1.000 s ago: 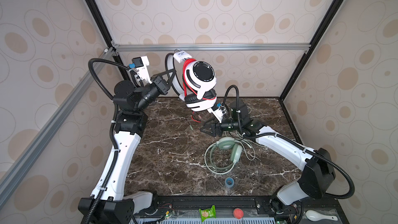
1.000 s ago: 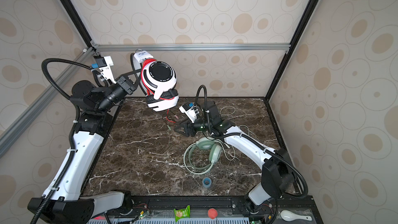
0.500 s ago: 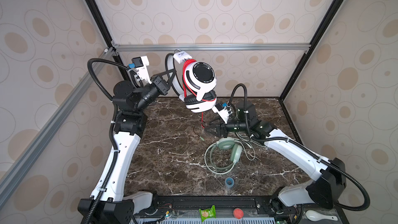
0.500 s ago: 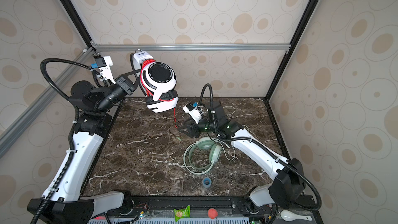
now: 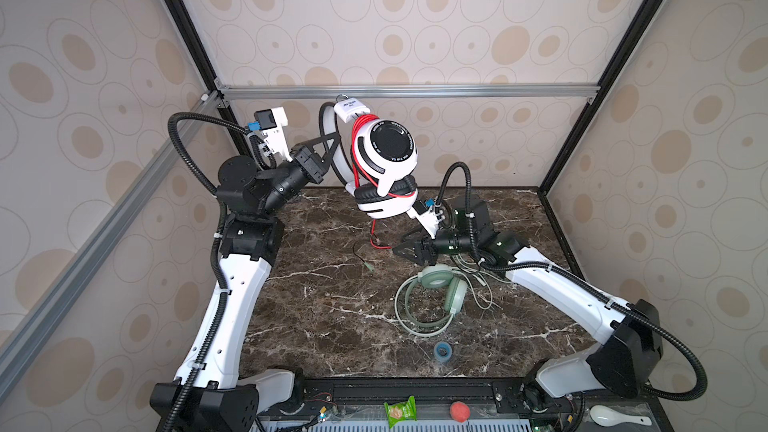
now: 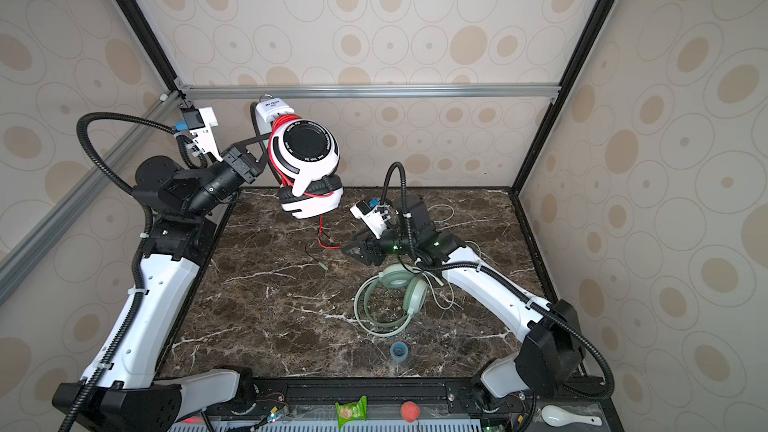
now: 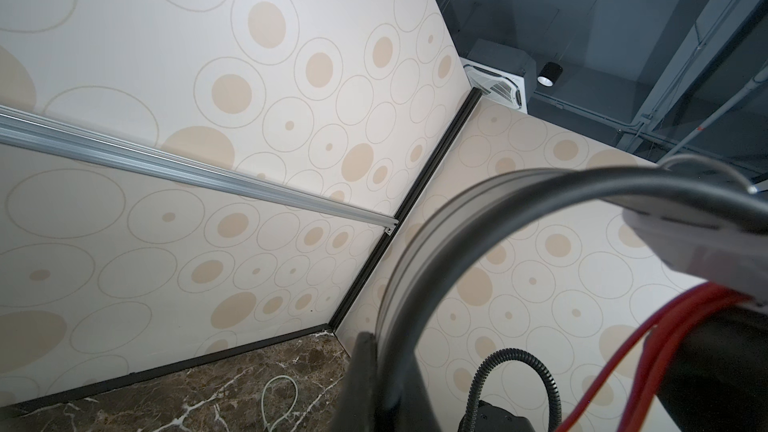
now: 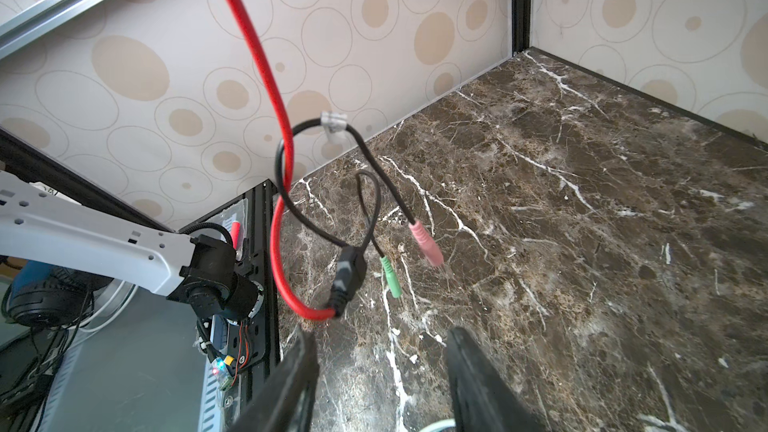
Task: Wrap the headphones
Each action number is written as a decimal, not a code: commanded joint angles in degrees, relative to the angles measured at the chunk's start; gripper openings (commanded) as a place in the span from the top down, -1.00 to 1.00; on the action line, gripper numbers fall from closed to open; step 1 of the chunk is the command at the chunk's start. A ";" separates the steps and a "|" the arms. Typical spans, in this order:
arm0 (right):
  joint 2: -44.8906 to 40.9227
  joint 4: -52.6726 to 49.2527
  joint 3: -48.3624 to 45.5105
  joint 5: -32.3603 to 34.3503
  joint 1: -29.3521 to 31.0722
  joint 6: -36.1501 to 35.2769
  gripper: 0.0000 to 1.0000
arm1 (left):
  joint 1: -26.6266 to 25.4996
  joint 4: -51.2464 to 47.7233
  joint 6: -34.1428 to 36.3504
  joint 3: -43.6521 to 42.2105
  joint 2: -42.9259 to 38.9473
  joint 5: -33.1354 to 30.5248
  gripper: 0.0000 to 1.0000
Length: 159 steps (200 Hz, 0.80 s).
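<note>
Gripping the white-and-black headphones (image 5: 388, 151) by the headband, the left end effector (image 5: 330, 146) holds them aloft at the desk's (image 5: 332, 305) 12 o'clock. The right end effector (image 5: 402, 246), jaws half apart and apparently empty, sits beside the dangling red cable (image 5: 374, 230). The mint green headphones (image 5: 436, 280) lie on the desk near its middle.
</note>
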 commanded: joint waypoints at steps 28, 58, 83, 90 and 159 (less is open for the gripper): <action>0.68 0.62 4.44 0.07 0.52 -1.78 -0.02 | 0.35 5.01 -3.44 1.37 -1.69 0.21 1.00; 0.78 -1.35 6.89 1.29 0.52 -2.68 -0.01 | 0.35 5.46 -3.77 0.91 -1.52 0.72 1.00; 2.55 -1.91 7.94 0.71 0.45 -2.76 0.04 | 0.34 6.22 -4.27 0.28 -1.53 0.83 1.00; 2.98 -1.95 7.94 0.48 0.46 -2.69 0.06 | 0.35 6.44 -4.39 0.18 -1.51 0.84 1.00; 3.53 -0.73 5.77 -1.71 0.52 -2.76 0.27 | 0.35 6.57 -4.67 0.40 -1.42 0.84 1.00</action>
